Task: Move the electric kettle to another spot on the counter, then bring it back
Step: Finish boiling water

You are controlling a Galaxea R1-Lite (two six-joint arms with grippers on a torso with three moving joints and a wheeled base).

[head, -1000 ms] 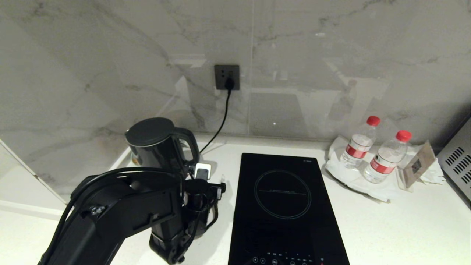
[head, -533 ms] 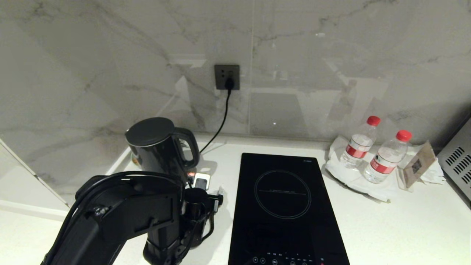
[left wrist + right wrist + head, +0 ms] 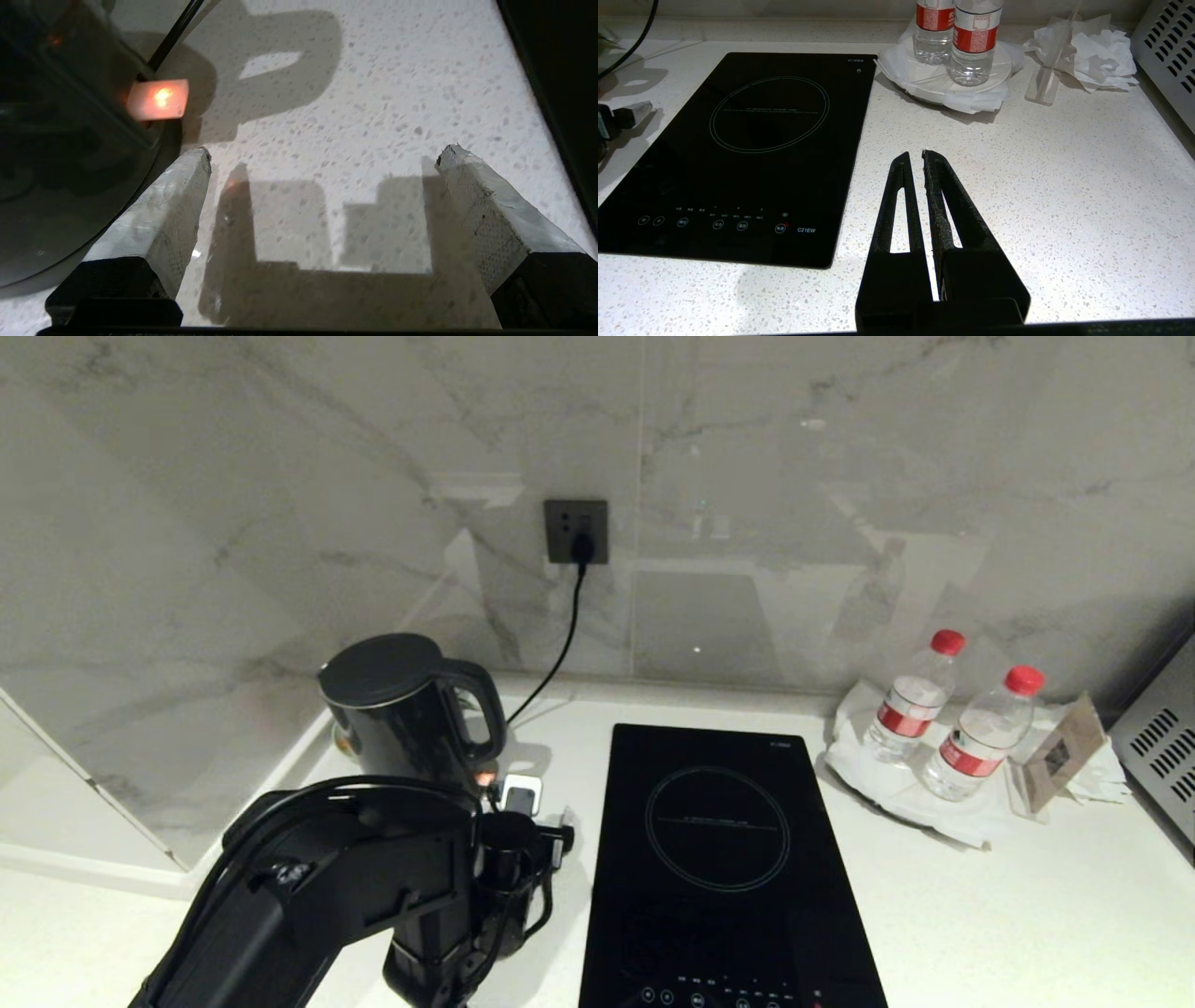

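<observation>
The glossy black electric kettle (image 3: 397,709) stands upright at the back left of the white speckled counter (image 3: 1027,915), its loop handle (image 3: 484,709) turned toward the hob. My left gripper (image 3: 541,807) hangs just in front of and below the handle, pointing forward and nearly level. In the left wrist view the left gripper (image 3: 327,151) is open over bare counter (image 3: 373,93). The kettle (image 3: 56,140), with a glowing orange switch (image 3: 159,99), sits just outside one finger (image 3: 173,205). My right gripper (image 3: 915,153) is shut and parked above the counter, right of the hob.
A black glass hob (image 3: 719,859) lies right of the left gripper. A black cord (image 3: 560,644) runs from the wall socket (image 3: 576,532) down behind the kettle. Two water bottles (image 3: 910,700) stand on a plate at the back right, beside a metal appliance (image 3: 1158,747).
My left gripper has sunk a little beside the kettle's handle and the arm has shifted slightly right. It stays open. The kettle has not moved.
</observation>
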